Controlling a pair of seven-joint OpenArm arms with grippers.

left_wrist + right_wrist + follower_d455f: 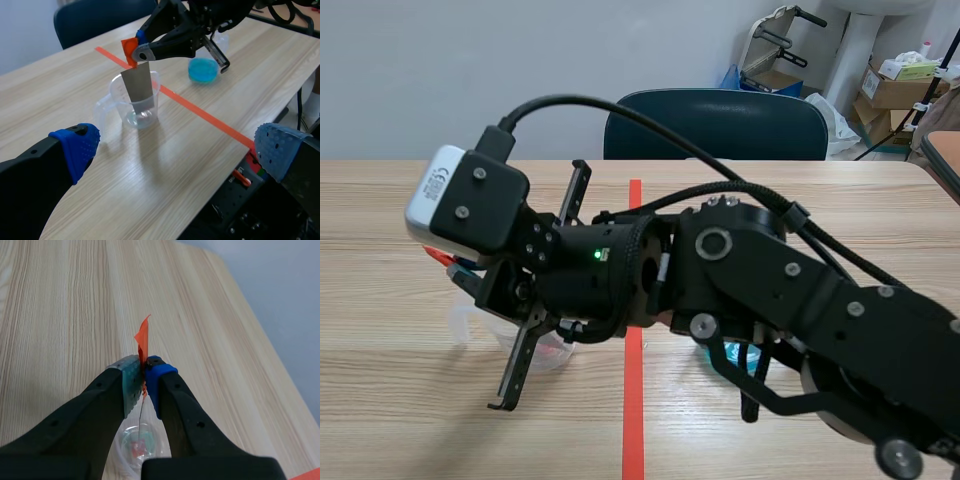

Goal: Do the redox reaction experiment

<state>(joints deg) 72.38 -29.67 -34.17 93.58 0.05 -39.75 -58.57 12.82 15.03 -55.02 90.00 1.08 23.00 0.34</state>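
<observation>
A clear plastic measuring cup [131,104] stands on the table just left of the orange tape line. A grey metal strip [138,86] with an orange tag [129,49] stands in it, lower end at the cup's bottom. My right gripper [138,48] is shut on the strip's tagged top. From the right wrist, the fingers [144,371] pinch the tag edge-on, straight above the cup [140,442]. The right arm crosses the scene to the cup [470,325]; the gripper [450,263] shows beneath its camera. My left gripper [175,150] is open, well short of the cup, holding nothing.
A small clear plastic cup of blue liquid [202,70] sits right of the tape line, beside the right arm, also visible under the arm [732,355]. The tape line [633,420] runs down the table's middle. A blue chair [715,125] stands at the far edge.
</observation>
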